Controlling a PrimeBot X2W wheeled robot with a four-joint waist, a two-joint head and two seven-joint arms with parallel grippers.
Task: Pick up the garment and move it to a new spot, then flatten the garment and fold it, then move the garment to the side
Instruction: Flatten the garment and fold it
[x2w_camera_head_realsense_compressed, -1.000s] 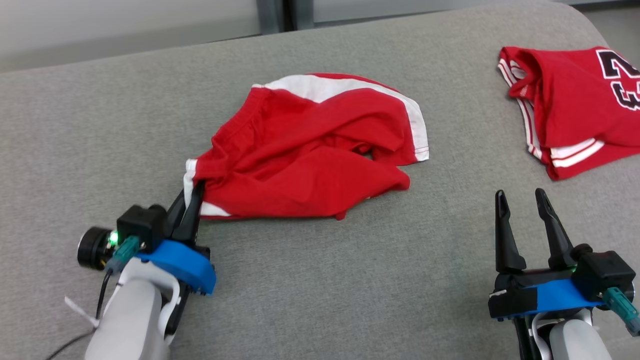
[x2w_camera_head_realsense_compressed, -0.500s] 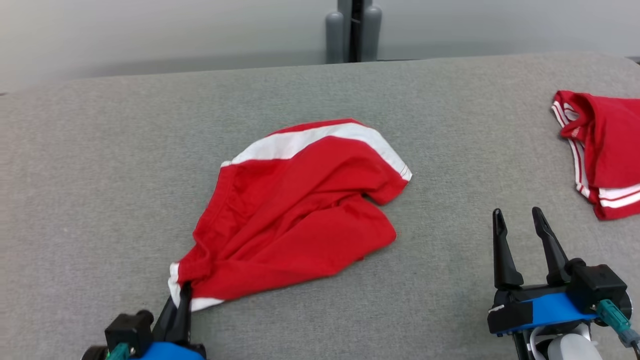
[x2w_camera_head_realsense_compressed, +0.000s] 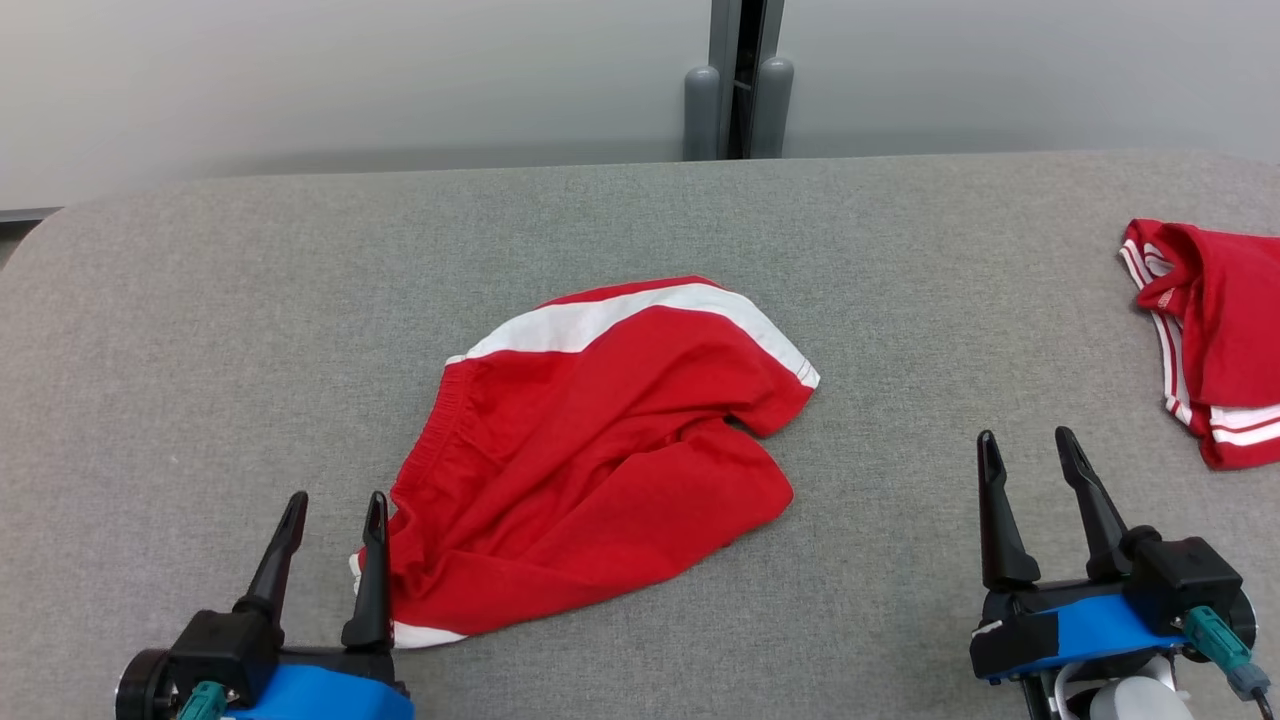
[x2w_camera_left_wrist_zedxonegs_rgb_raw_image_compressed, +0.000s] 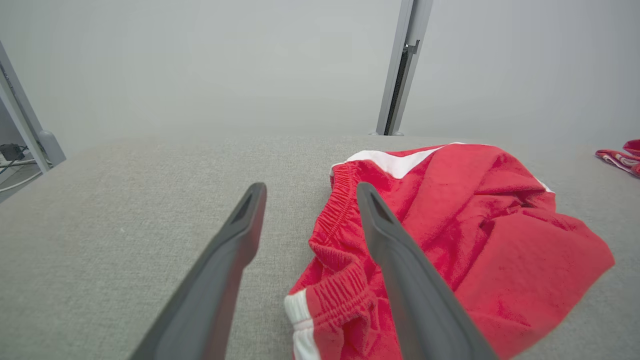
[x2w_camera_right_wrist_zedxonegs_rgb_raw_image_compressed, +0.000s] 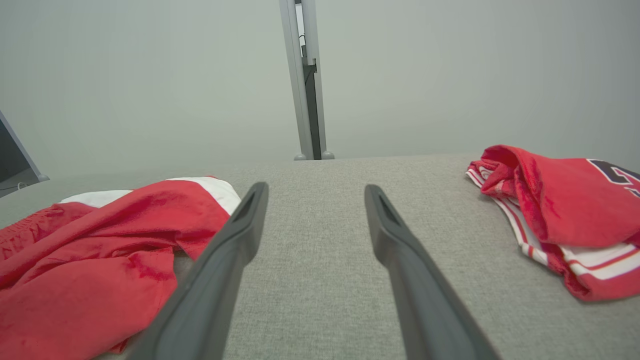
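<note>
The garment (x2w_camera_head_realsense_compressed: 600, 440) is a pair of red shorts with white side stripes, lying crumpled on the grey table (x2w_camera_head_realsense_compressed: 200, 330). My left gripper (x2w_camera_head_realsense_compressed: 337, 500) stands open at the shorts' near-left waistband corner, its right finger against the cloth and nothing between the jaws. In the left wrist view the garment (x2w_camera_left_wrist_zedxonegs_rgb_raw_image_compressed: 450, 210) lies to the right, and its elastic waistband runs up between the tips of the left gripper (x2w_camera_left_wrist_zedxonegs_rgb_raw_image_compressed: 310, 187). My right gripper (x2w_camera_head_realsense_compressed: 1025, 437) is open and empty over bare table, right of the shorts. In the right wrist view the right gripper (x2w_camera_right_wrist_zedxonegs_rgb_raw_image_compressed: 316, 186) has the garment (x2w_camera_right_wrist_zedxonegs_rgb_raw_image_compressed: 100, 235) to its left.
A second red garment, a jersey (x2w_camera_head_realsense_compressed: 1220, 330) with white trim, lies at the table's right edge; in the right wrist view the jersey (x2w_camera_right_wrist_zedxonegs_rgb_raw_image_compressed: 560, 200) shows a dark number. A grey post (x2w_camera_head_realsense_compressed: 740, 80) stands behind the table's far edge against a pale wall.
My left gripper has opened and let go of the garment's waistband corner, which now rests on the table. The head camera has shifted. The right gripper stays open.
</note>
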